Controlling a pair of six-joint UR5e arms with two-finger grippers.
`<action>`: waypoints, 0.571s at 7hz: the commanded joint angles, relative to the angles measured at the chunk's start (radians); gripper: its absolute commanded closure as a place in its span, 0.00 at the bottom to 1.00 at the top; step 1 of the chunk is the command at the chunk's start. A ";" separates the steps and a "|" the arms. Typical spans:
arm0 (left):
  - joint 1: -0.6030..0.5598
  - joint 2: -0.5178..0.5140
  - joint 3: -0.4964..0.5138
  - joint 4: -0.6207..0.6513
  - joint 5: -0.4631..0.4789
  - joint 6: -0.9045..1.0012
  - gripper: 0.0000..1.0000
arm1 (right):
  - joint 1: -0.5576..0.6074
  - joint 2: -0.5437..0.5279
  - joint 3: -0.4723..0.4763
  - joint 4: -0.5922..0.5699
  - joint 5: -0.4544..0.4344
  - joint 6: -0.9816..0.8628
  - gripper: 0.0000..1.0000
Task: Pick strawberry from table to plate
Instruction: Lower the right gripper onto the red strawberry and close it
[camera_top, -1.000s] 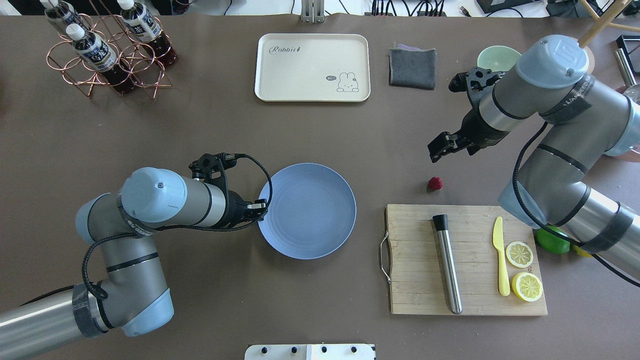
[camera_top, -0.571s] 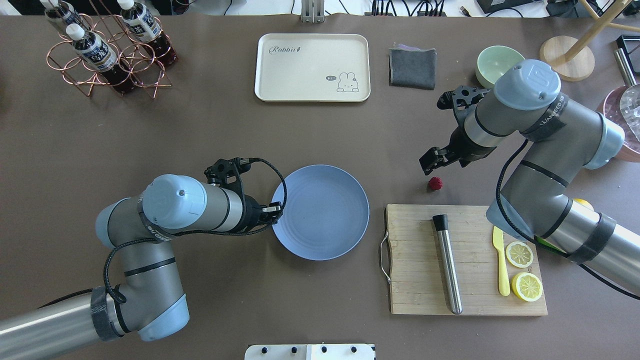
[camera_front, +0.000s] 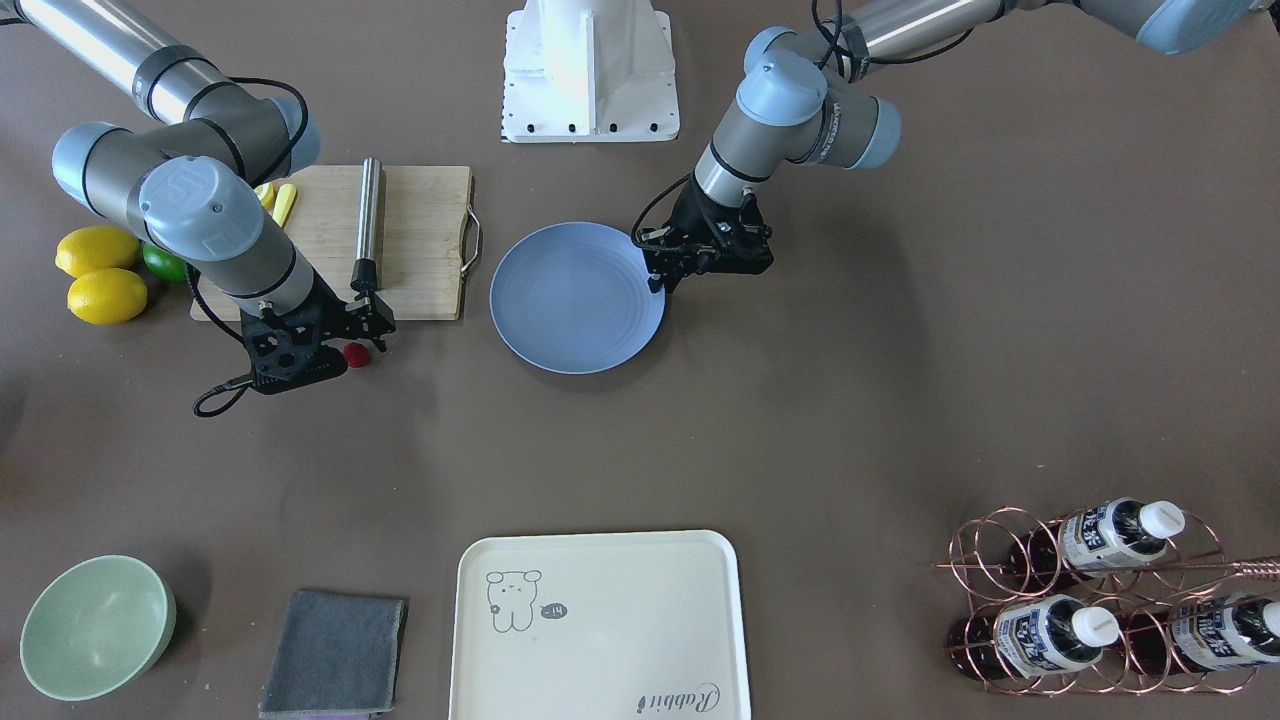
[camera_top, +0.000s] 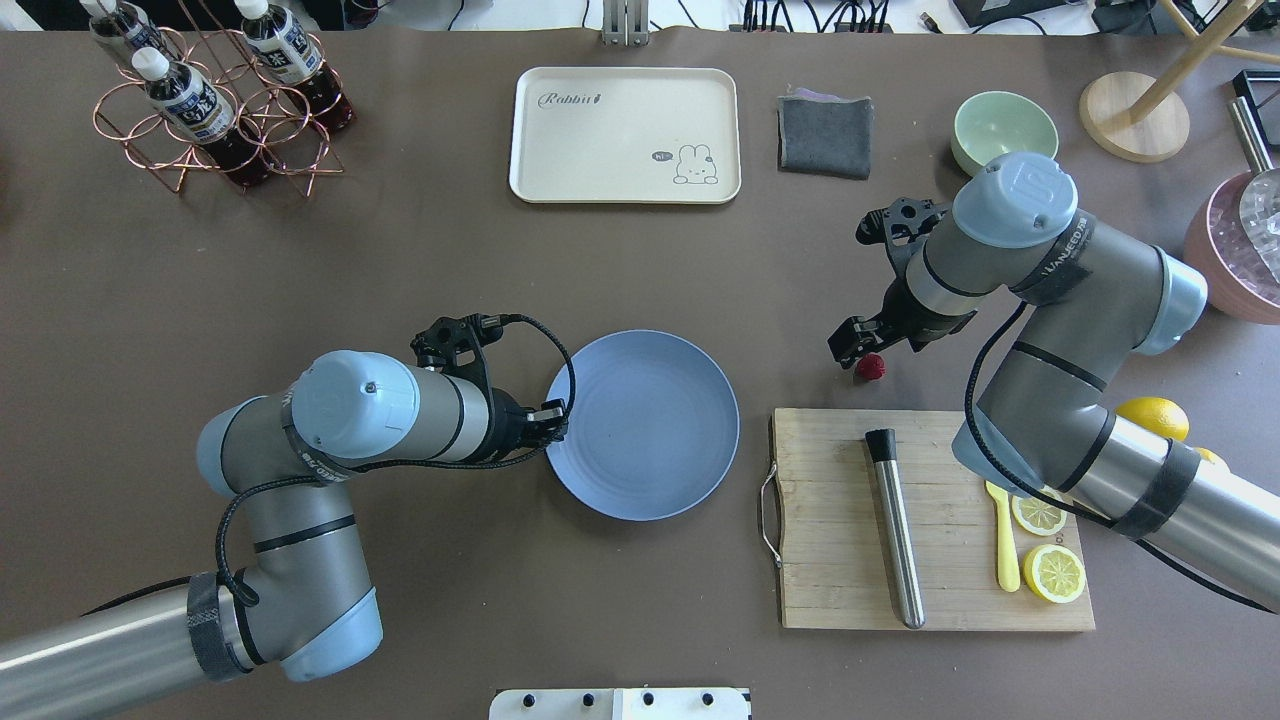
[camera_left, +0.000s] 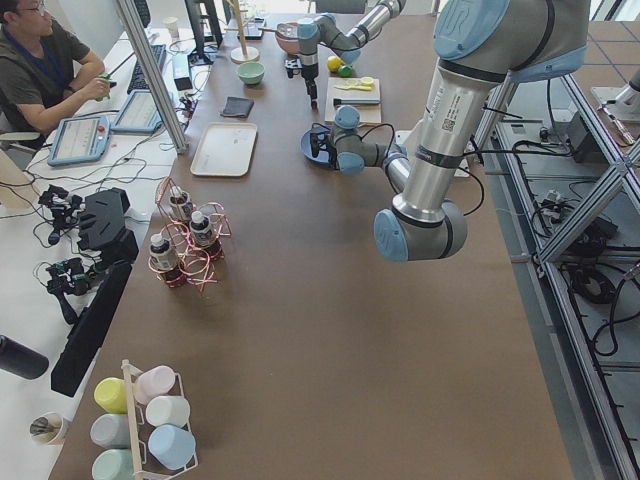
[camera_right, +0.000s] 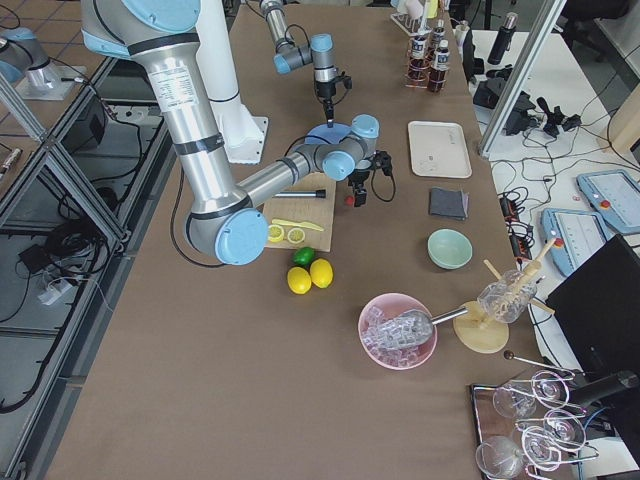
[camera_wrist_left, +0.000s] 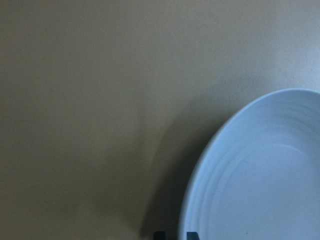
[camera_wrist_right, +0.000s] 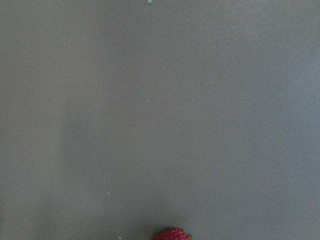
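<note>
Starting on my left, the left end effector (camera_top: 553, 413) sits at the left rim of the blue plate (camera_top: 655, 430). As far as I can read its wrist view, its fingers are opening at that rim, so that side of the plate is occupied. To the right of the plate comes a strip of bare bench (camera_top: 790, 330), then the strawberry (camera_top: 871, 368). It rests on the bench just beyond the far edge of the cutting board (camera_top: 950, 560), well apart from the plate. The right end effector (camera_top: 853, 349) hangs close over it with jaws spread and nothing in them. Its wrist view shows the berry only at the bottom edge, so I judge I'm not yet centred. I expect the berry to be light, a bit soft and, being roundish, ready to roll. I'd straddle its widest middle and close gently; the bumpy skin should help the hold. Room is tight toward me, where the board's edge runs close and its wire handle (camera_top: 768, 503) faces the plate. The carry leftward is over open bench, and the plate's low right rim is free for the drop.
</note>
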 joint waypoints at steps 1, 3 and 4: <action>0.000 0.001 -0.001 0.000 0.008 0.000 0.28 | -0.007 0.001 -0.008 0.000 -0.001 0.001 0.19; 0.000 0.001 -0.001 0.000 0.032 0.000 0.29 | -0.010 -0.001 -0.009 0.000 0.000 0.001 0.48; 0.000 0.002 -0.001 0.000 0.032 0.000 0.29 | -0.010 -0.001 -0.009 0.000 0.000 -0.001 0.79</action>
